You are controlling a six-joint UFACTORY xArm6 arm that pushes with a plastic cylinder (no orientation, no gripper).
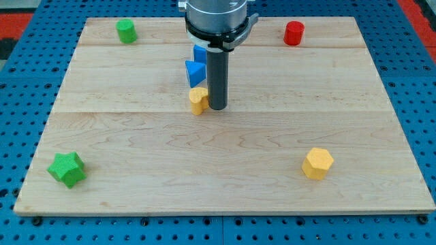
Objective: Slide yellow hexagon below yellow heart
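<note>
Yellow hexagon (317, 163) at view's lower right, well apart from yellow heart (197, 100); my tip (218, 107) just beside heart's right; no pincer fitted, no legible writing; blue blocks (196, 68) partly hidden behind rod

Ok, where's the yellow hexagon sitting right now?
The yellow hexagon sits alone near the board's bottom right in the camera view, far from the yellow heart and my tip at centre.

No text, label, brand, number or sign can be read anywhere. The wooden board (225, 156), the coloured blocks and the arm's rod down to my tip (218, 107) all show plain, unmarked surfaces.
</note>
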